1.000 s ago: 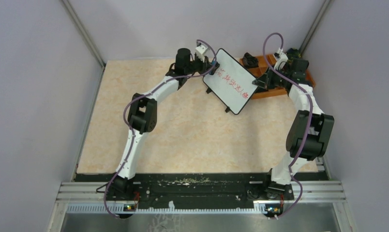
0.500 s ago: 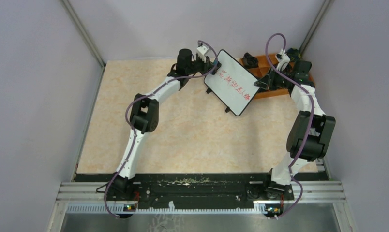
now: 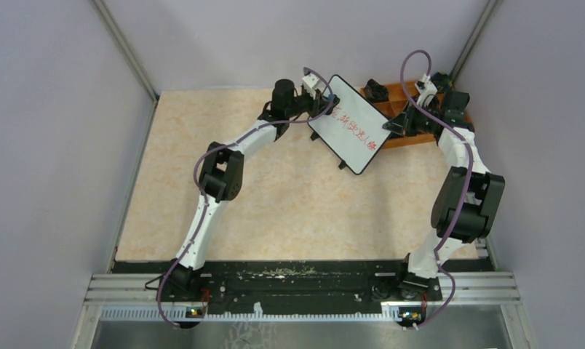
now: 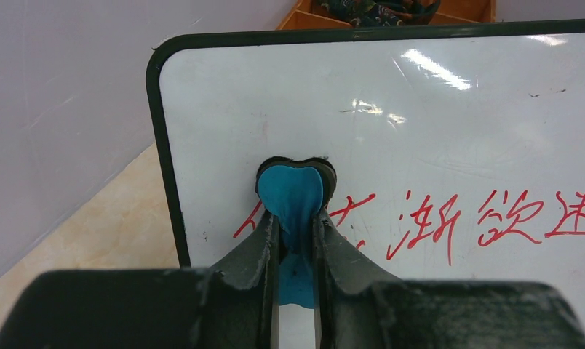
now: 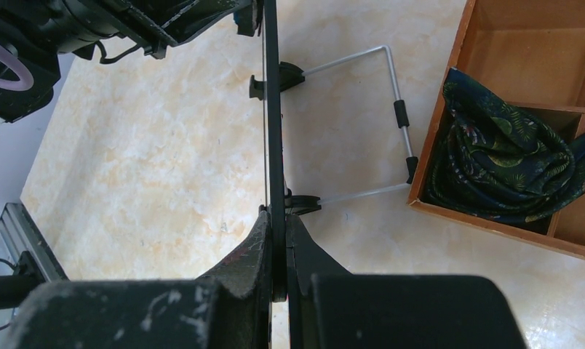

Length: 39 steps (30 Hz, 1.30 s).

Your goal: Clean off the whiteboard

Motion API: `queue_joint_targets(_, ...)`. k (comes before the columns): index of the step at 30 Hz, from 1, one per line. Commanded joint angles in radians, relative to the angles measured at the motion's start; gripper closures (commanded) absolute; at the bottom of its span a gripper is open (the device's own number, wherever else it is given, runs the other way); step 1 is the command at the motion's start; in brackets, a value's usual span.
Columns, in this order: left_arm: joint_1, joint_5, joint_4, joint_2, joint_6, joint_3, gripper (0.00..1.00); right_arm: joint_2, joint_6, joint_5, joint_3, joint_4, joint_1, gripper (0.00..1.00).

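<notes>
Count: two arms, one whiteboard, one orange tray, one blue pad, one dark patterned cloth.

Overhead: the whiteboard sits at the far side of the counter, right of centre and turned at an angle, just in front of the tray. The left gripper is at its far left corner and the right gripper at its right edge. A single row of red writing crosses the face. From up here it is too small for me to count, and I cannot see the jaws of either arm.

Left wrist: the left gripper has its jaws closed on the blue pad, which is pressed against the whiteboard face over the first red character. I count four characters: one partly behind the pad, two in full, one cut off by the frame. The area above the writing is white.

Right wrist: the whiteboard shows edge-on, and the right gripper has its jaws clamped across that thin edge. Only this view shows the back: two black feet and one bent wire stand reaching toward the tray. The cloth lies bunched in the tray's near compartment. I cannot tell whether the feet touch the counter.
</notes>
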Motion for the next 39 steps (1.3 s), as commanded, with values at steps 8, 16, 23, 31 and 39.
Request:
queue_joint_targets(8, -0.066, 0.017, 0.047, -0.077, -0.021, -0.139, 0.95, -0.017, -0.019, 0.002, 0.005, 0.020, 0.001, 1.00)
queue_joint_targets(16, -0.110, 0.039, 0.057, -0.086, -0.050, -0.148, 0.95, -0.015, -0.019, 0.002, 0.008, 0.019, 0.013, 1.00)
queue_joint_targets(23, -0.114, 0.019, 0.049, -0.093, -0.031, -0.157, 0.95, -0.008, -0.019, 0.007, 0.010, 0.017, 0.017, 1.00)
queue_joint_targets(31, -0.055, -0.025, 0.030, -0.067, 0.008, -0.120, 0.95, -0.010, -0.025, 0.007, 0.008, 0.014, 0.027, 1.00)
queue_joint_targets(39, -0.017, -0.078, 0.026, -0.033, 0.048, -0.089, 0.95, -0.013, -0.040, 0.007, 0.010, -0.003, 0.042, 1.00)
